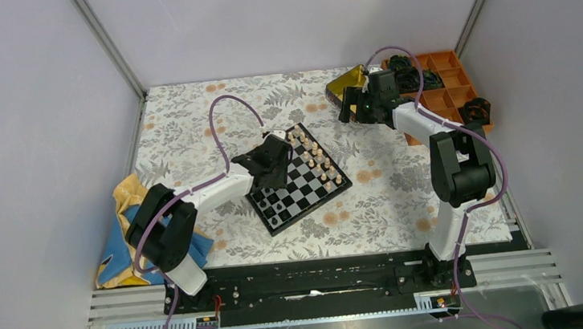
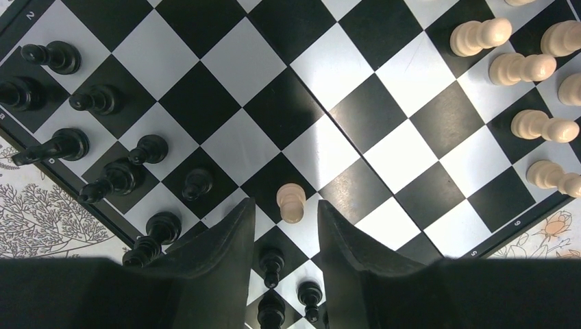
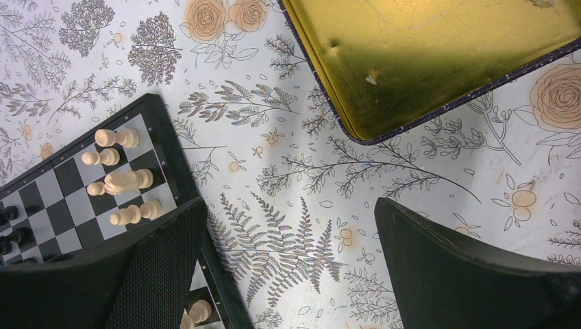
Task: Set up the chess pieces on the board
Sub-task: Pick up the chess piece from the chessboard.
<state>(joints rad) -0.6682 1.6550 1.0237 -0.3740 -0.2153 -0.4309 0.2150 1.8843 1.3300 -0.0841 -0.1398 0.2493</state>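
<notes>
Chess pieces (image 1: 313, 156) stood upright on the board (image 1: 306, 185), their long axes vertical: the tan ones were ranked along its far right side and the black ones (image 2: 103, 99) along the opposite, near left side. You had the board lying flat on the floral tablecloth (image 1: 187, 118), near the middle of the table, turned so that its corners rather than its sides pointed toward the arm bases. Your left gripper (image 2: 285, 203) hung over the black end of the board with its jaws partly parted, and one tan pawn (image 2: 291, 203) stood right between the fingertips (image 2: 240, 226). A sliver of board showed on each side of the pawn, so the pads were not touching it and the claw gripped nothing. Your right gripper (image 3: 288, 205) was spread wide with nothing between its fingers, over bare tablecloth between a corner of the board and the gold tin (image 3: 438, 62). That tin lay open side up just beyond the board, its dented golden floor in plain sight. At the far right of the table you had the orange compartment tray (image 1: 448, 77), with bulky black objects (image 1: 401, 64) sitting in some of its compartments. A blue and yellow cloth (image 1: 122, 237) lay by the left arm's base.
</notes>
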